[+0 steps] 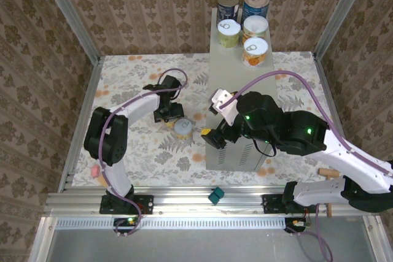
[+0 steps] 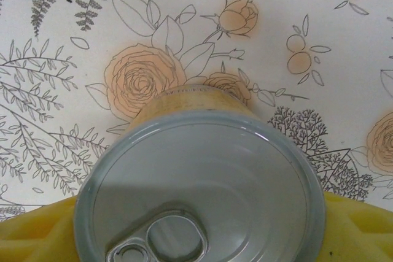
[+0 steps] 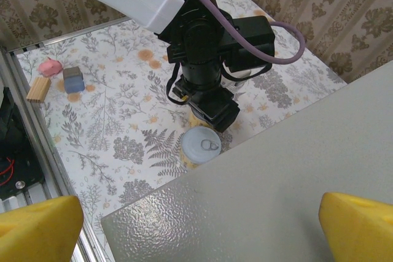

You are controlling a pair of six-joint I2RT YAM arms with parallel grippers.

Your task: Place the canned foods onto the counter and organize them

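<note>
At nine o'clock of the tall light grey metal box (image 3: 295, 151), your left gripper (image 1: 174, 119) pinched a short white-lidded yellow tin (image 2: 202, 194) standing on the floral floor (image 2: 61, 59); your right gripper (image 3: 196, 222) hung wide open, empty, over the box.

1. a tall light grey metal box (image 1: 228, 78) stands right of centre on the floral-patterned floor (image 1: 141, 78).
2. five tins crowd its far end: two dark blue-labelled tins (image 1: 228, 5) at the back, three white-lidded tins, one green and two orange, in front (packed close together).
3. a sixth white-lidded tin (image 1: 183, 129) stands on the floor, just left of the box, with the left gripper (image 1: 174, 116) right at it.
4. the right gripper (image 1: 210, 132) hangs at the box's near left edge.
</note>
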